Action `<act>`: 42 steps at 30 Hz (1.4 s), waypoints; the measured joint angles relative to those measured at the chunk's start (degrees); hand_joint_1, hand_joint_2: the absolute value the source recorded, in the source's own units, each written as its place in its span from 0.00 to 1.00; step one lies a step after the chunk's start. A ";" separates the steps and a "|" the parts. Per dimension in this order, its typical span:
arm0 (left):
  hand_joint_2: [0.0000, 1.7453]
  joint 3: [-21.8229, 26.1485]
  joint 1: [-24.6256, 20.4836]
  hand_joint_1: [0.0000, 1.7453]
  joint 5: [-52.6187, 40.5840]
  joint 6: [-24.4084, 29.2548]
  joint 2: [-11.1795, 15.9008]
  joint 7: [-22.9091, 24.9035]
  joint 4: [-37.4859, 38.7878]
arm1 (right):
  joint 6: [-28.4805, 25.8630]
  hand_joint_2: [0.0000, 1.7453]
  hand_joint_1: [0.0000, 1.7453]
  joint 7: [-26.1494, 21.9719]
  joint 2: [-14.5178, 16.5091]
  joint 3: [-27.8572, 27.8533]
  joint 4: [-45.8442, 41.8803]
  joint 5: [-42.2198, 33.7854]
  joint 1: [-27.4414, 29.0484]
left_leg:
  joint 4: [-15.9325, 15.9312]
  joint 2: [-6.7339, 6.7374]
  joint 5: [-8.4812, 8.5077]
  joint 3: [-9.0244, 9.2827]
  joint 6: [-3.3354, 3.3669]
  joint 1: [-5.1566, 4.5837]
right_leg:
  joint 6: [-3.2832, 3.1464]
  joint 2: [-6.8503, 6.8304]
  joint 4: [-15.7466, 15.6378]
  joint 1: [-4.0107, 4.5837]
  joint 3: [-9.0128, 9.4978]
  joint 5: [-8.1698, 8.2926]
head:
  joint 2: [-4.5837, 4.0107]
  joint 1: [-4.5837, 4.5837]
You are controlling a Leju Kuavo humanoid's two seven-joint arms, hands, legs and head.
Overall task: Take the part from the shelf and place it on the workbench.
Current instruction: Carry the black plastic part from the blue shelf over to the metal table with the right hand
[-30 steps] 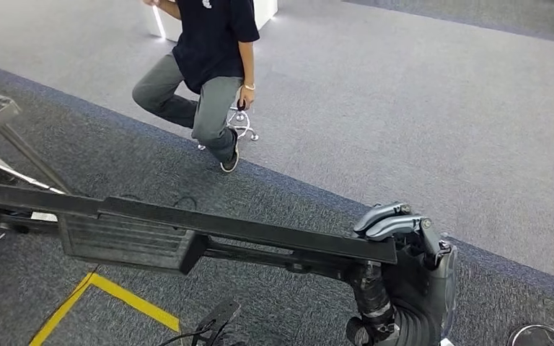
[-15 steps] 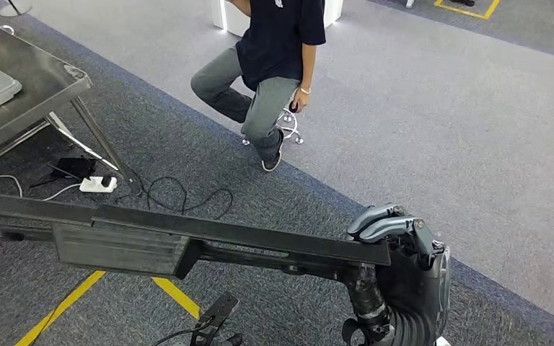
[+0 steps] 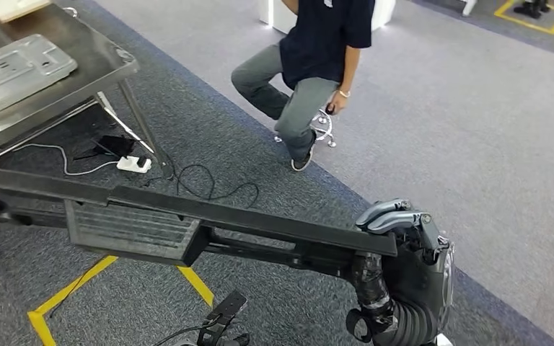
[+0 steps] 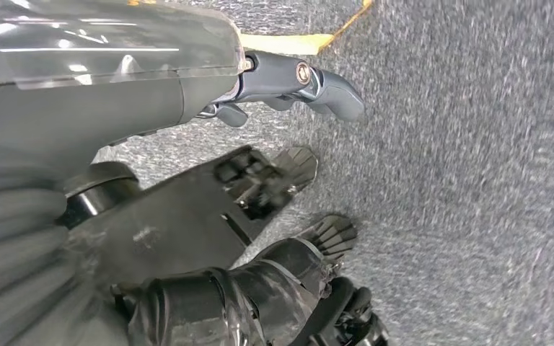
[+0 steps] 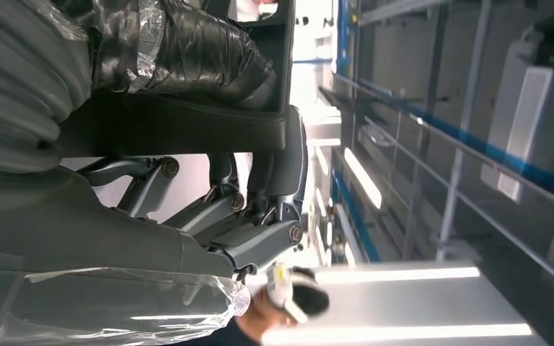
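Head view: the long black part (image 3: 187, 227) hangs level over the grey carpet (image 3: 476, 144), its right end clamped in the right hand (image 3: 397, 223), the metal tabletop (image 3: 79, 72) off at far left. Left wrist view: the left hand (image 4: 288, 79) hangs open and empty. Right wrist view: fingers (image 5: 260, 238) curl around the black bar.

part (image 3: 187, 223): left end cut off by head view's edge | counter (image 3: 79, 79): cut off at upper left | person (image 3: 310, 65): head out of frame
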 joint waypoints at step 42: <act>1.00 0.00 -1.07 0.00 0.14 -3.96 0.90 0.90 -0.16 | 1.73 1.00 1.00 2.08 -0.10 -0.02 0.21 -0.83 -1.26 | -1.33 -7.69 0.37 0.49 1.78 0.33 | 1.93 5.52 15.21 -0.41 -8.19 -5.51 | 0.00 0.86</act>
